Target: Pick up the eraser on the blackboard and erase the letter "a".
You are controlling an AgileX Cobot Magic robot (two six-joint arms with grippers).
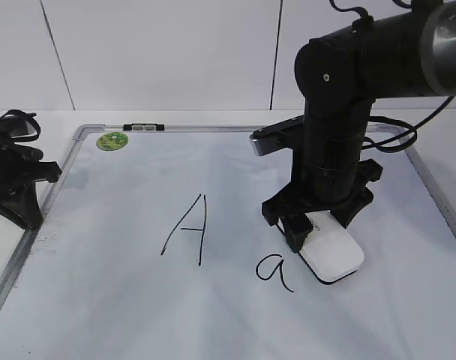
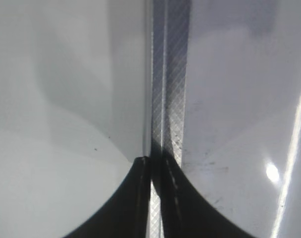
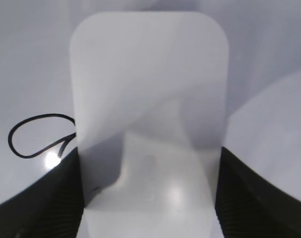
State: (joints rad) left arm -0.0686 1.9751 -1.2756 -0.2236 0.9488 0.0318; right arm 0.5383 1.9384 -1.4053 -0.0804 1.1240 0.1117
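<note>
The white eraser (image 1: 333, 251) lies on the blackboard (image 1: 123, 307), just right of the small handwritten letter "a" (image 1: 274, 270). My right gripper (image 1: 316, 227) stands over the eraser's far end, with a black finger pressed against each long side, shut on it. In the right wrist view the eraser (image 3: 150, 99) fills the middle between the fingers (image 3: 149, 198), and the loop of the "a" (image 3: 36, 136) shows at its left. My left gripper (image 1: 18, 191) rests at the board's left edge, shut and empty (image 2: 158, 166).
A tall capital "A" (image 1: 187, 229) is written left of the "a". A round green magnet (image 1: 112, 140) sits at the board's top left corner, a marker (image 1: 142, 127) on the top frame. The grey frame rail (image 2: 168, 99) runs under the left gripper.
</note>
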